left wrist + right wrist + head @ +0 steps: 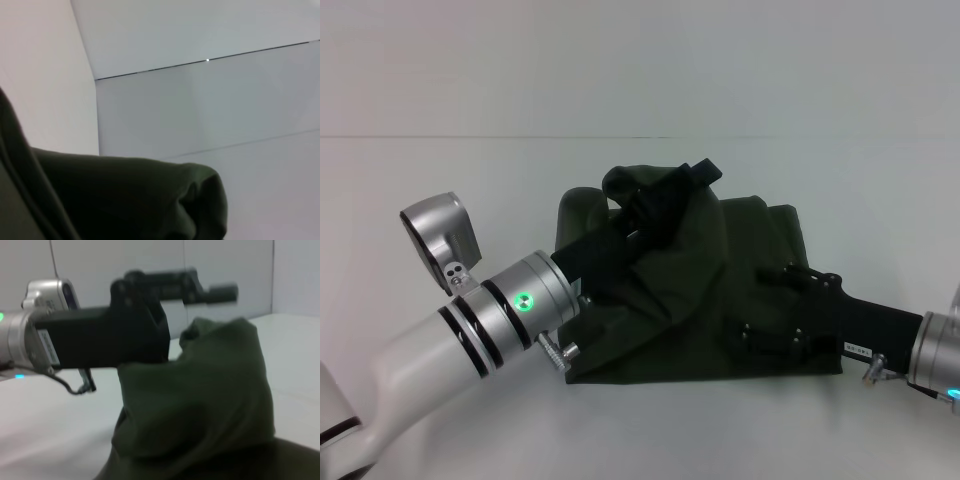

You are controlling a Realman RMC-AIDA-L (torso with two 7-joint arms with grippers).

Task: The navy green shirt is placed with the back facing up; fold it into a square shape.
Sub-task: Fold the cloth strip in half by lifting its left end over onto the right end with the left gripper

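The left end effector (675,195) is opening to let go of a raised fold of the navy green shirt (720,330); folding is judged midway, square unformed. The right end effector is open and empty.

The navy green shirt (720,300) is lying partly folded on the white surface (640,80), one rumpled edge standing lifted.
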